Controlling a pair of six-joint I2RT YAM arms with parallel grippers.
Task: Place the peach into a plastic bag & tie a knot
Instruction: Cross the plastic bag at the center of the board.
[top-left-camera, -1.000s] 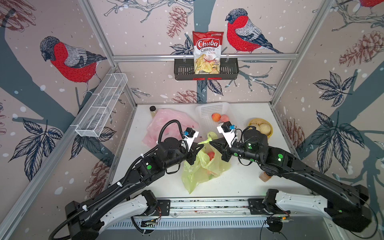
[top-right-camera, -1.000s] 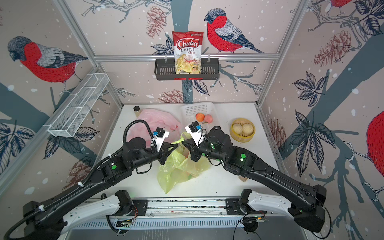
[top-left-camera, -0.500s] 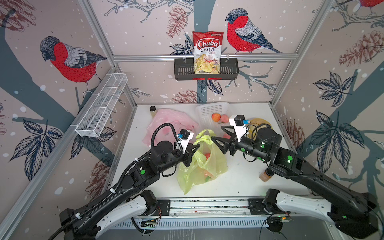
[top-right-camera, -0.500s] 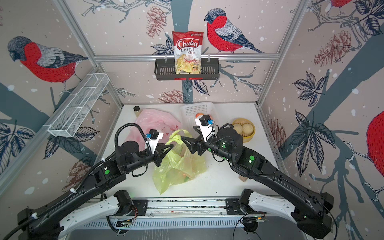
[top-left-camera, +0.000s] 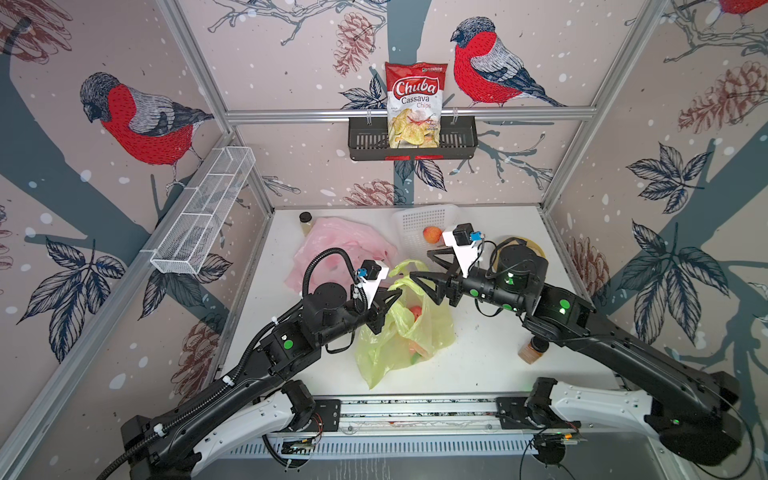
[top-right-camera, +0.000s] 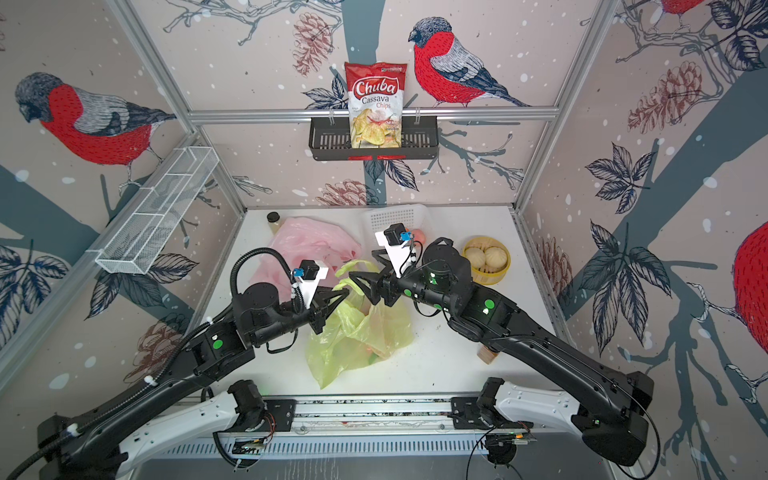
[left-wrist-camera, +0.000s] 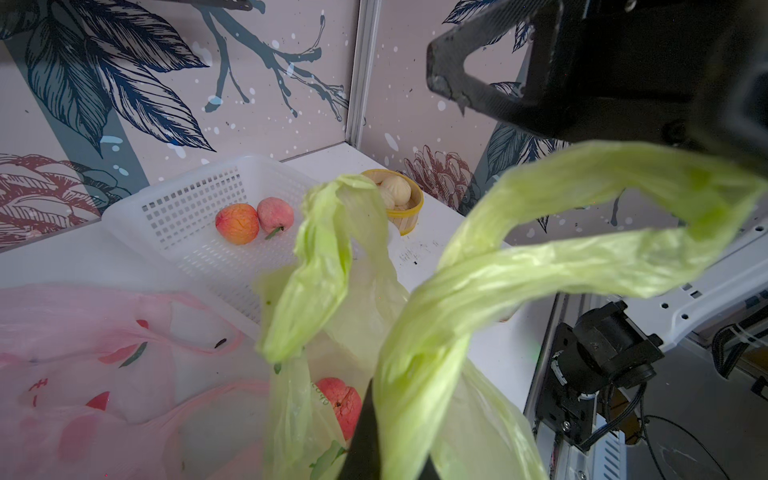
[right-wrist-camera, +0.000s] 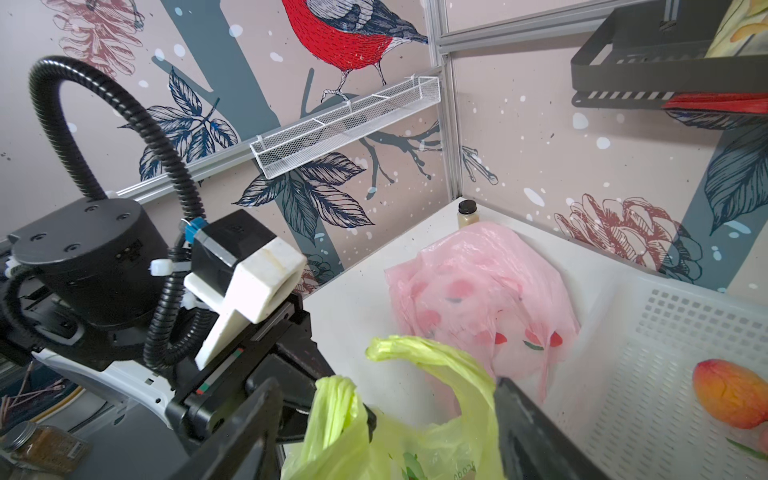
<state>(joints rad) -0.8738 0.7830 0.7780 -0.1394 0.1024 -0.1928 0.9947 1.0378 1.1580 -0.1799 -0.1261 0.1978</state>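
While the left gripper (top-left-camera: 395, 293) pinches one twisted handle (left-wrist-camera: 582, 253) of the green bag (top-left-camera: 399, 345), the right gripper (top-left-camera: 420, 263) hangs spread just opposite, holding nothing. Below both, thin, limp, translucent film slumps around a red peach (top-left-camera: 416, 312); the free handle (left-wrist-camera: 324, 257) near the right jaws looks best to pinch, though such film likely slips.
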